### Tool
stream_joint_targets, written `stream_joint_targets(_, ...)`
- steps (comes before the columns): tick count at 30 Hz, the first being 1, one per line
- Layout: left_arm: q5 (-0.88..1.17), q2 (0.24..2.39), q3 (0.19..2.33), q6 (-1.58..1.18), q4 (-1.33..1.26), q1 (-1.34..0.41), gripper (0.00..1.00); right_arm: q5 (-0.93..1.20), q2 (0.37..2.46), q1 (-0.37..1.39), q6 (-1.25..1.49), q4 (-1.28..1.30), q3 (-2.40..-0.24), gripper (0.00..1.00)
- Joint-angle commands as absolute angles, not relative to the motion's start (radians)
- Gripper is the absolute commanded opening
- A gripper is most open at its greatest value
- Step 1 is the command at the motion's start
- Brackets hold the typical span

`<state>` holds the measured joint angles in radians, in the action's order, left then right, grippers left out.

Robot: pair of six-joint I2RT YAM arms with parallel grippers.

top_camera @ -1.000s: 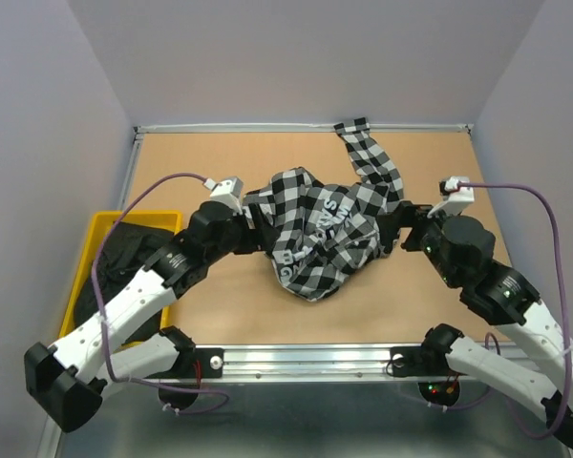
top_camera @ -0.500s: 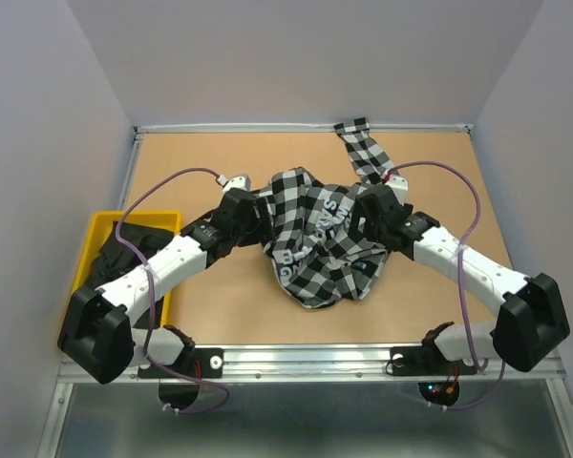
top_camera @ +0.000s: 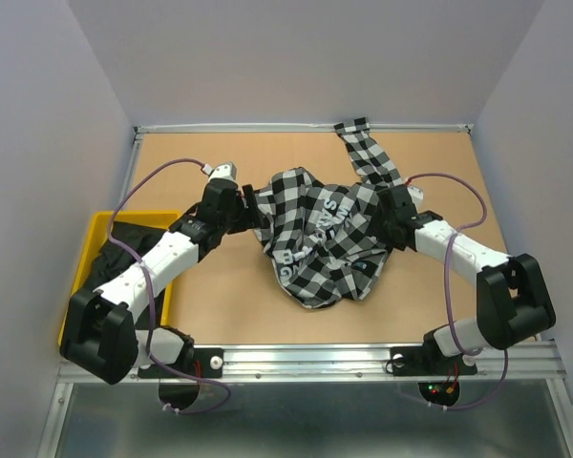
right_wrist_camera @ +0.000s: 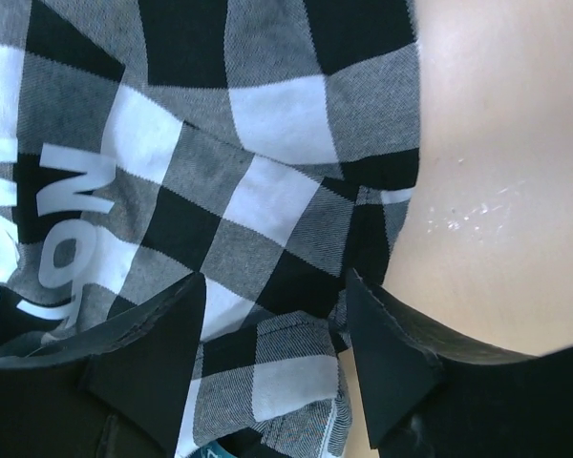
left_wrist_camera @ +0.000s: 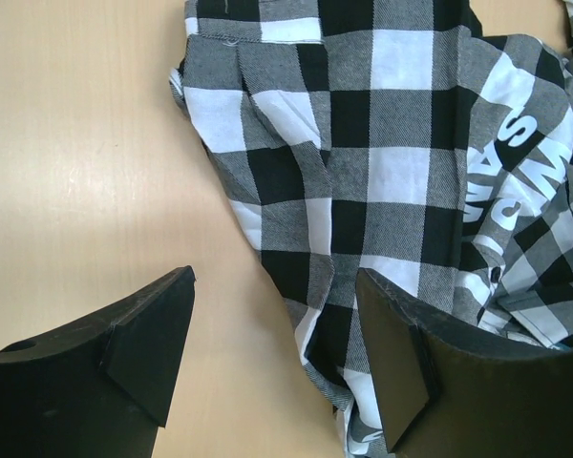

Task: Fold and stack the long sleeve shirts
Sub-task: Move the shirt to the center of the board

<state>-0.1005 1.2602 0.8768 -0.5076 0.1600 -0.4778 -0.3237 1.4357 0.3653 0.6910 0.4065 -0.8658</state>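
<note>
- Yellow bin (top_camera: 88,250): at the bench's left edge, beside the left arm. It holds the black shirt (top_camera: 124,250), bunched and unfolded, well apart from both pincers.
- Left pincer (top_camera: 251,212) (left_wrist_camera: 277,353): released. Its jaws stand wide and astride the left hem of the check shirt. One finger is over bare bench, the other over cloth, and nothing is pinched.
- Check shirt (top_camera: 325,239) (left_wrist_camera: 382,172) (right_wrist_camera: 220,143): a crumpled heap at mid-bench, lying between the two pincers.
  - From the left pincer the cloth lies to the right, and from the right pincer to the left.
  - Each arm is at its own flank, and neither is clearly nearer.
  - The lettered band (top_camera: 336,215) runs at a slant across the heap's middle.
  - One sleeve (top_camera: 368,157) trails to the far edge, right of centre, and gives the only clear long axis, near to far.
- Right pincer (top_camera: 390,224) (right_wrist_camera: 272,353): jaws apart over a raised fold at the shirt's right hem, with cloth between the fingers. No firm pinch shows, so count it as not yet grasping.
- Bench (top_camera: 220,296): flat, tan and smooth. You have bare surface on the near side of the heap and toward both far corners, so my judgement is there is room to draw the two hems outward and spread the shirt.
- Walls (top_camera: 38,143): plain panels close the left, far and right sides, and the sleeve tip already reaches the far edge.
</note>
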Motion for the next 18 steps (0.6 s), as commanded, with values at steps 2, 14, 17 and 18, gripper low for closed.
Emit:
stream_joint_targets(2, -0.057, 1.268, 0.88, -0.477, 0.091, -0.477, 0.79, -0.206, 1.44, 0.338, 0.683, 0.347, -0.825, 0.69)
stream_joint_targets(14, -0.141, 1.433, 0.951, -0.523, 0.092, -0.462, 0.79, -0.017, 1.316, 0.267, 0.632, 0.354, -0.761, 0.72)
stream_joint_targets(17, -0.13, 1.476, 0.956, -0.534, 0.055, -0.443, 0.79, 0.033, 1.293, 0.267, 0.623, 0.36, -0.744, 0.73)
stream_joint_targets(18, -0.114, 1.505, 0.963, -0.537, 0.037, -0.439, 0.79, 0.047, 1.29, 0.267, 0.623, 0.364, -0.739, 0.74)
